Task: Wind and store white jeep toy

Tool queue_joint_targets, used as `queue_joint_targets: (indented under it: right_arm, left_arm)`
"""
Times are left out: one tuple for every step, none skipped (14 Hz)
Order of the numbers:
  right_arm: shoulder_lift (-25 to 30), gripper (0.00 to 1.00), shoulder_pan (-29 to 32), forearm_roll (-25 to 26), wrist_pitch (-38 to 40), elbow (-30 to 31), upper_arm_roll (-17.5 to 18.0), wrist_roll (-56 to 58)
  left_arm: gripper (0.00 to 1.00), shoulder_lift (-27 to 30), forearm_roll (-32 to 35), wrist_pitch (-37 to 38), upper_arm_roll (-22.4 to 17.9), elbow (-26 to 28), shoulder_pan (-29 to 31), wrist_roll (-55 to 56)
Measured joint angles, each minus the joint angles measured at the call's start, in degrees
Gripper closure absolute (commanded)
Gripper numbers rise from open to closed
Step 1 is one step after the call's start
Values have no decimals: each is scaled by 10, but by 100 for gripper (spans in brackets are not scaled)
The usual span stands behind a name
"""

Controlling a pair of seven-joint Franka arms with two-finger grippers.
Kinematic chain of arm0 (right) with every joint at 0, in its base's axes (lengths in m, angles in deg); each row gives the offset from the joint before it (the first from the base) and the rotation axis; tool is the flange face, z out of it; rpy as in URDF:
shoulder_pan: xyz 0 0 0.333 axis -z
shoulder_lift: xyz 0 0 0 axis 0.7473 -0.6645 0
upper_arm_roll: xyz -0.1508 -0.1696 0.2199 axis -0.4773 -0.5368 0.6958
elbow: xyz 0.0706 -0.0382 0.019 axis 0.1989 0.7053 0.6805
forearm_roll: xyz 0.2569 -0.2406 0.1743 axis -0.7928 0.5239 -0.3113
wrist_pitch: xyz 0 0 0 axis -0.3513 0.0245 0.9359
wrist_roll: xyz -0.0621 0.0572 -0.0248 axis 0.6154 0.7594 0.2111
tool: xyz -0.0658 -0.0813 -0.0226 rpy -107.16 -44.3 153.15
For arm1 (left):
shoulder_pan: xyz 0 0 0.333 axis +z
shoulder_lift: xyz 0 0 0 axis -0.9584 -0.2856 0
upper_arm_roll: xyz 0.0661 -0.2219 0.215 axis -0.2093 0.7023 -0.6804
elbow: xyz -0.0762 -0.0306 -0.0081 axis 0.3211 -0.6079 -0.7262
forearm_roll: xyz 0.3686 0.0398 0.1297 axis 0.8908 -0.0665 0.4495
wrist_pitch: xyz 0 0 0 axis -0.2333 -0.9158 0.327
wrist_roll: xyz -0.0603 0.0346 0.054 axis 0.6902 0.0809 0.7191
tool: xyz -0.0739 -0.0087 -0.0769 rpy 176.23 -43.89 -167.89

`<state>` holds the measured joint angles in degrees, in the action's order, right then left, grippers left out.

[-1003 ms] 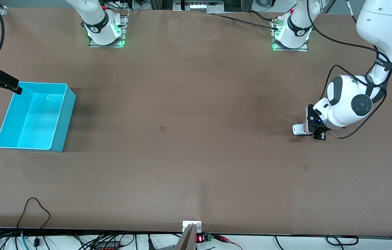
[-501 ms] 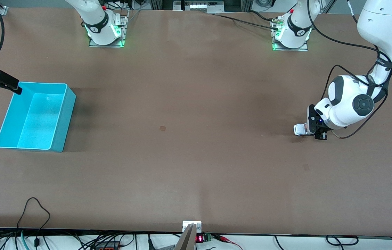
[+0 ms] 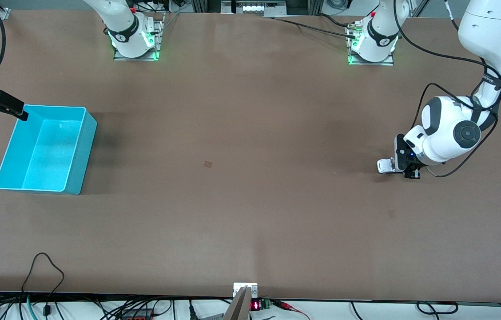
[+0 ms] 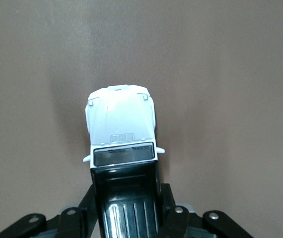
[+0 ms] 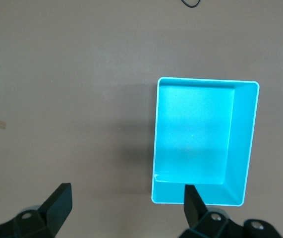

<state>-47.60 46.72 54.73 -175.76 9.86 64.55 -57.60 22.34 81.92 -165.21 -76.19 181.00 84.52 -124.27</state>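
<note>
The white jeep toy [image 3: 385, 166] stands on the brown table toward the left arm's end. Its white hood [image 4: 121, 124] points away from my left gripper [image 3: 402, 167], which is shut on its glossy black rear section [image 4: 126, 198]. One black finger [image 4: 87, 206] presses on each side of that section. The empty turquoise bin [image 3: 46, 151] sits at the right arm's end of the table. My right gripper [image 3: 9, 108] hangs open over the table just beside the bin's corner. Nothing is between its fingers [image 5: 59, 203], and the bin [image 5: 205, 134] shows below them.
A small tape mark [image 3: 208, 164] lies near the table's middle. Another tape mark [image 3: 391, 214] lies nearer the front camera than the toy. A loose black cable [image 3: 42, 266] and a metal bracket [image 3: 245, 289] sit at the table's front edge.
My left gripper has slid the toy a little toward the left arm's end of the table, rear first. The right arm has not moved.
</note>
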Motion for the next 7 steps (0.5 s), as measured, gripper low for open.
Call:
queue_joint_targets:
  right_arm:
    - [0, 0, 0, 0, 0, 0, 0, 0]
    - [0, 0, 0, 0, 0, 0, 0, 0]
    - [0, 0, 0, 0, 0, 0, 0, 0]
    - [0, 0, 0, 0, 0, 0, 0, 0]
    - [0, 0, 0, 0, 0, 0, 0, 0]
    - [0, 0, 0, 0, 0, 0, 0, 0]
    - [0, 0, 0, 0, 0, 0, 0, 0]
  left_arm:
    - [69, 0, 0, 0, 0, 0, 3, 0]
    - [69, 0, 3, 0, 0, 0, 6, 0]
    - [69, 0, 9, 0, 0, 0, 10, 0]
    - [69, 0, 16, 0, 0, 0, 14, 0]
    - [69, 0, 23, 0, 0, 0, 19, 0]
    - [69, -1, 28, 0, 0, -1, 26, 0]
    - [69, -1, 29, 0, 0, -1, 30, -2]
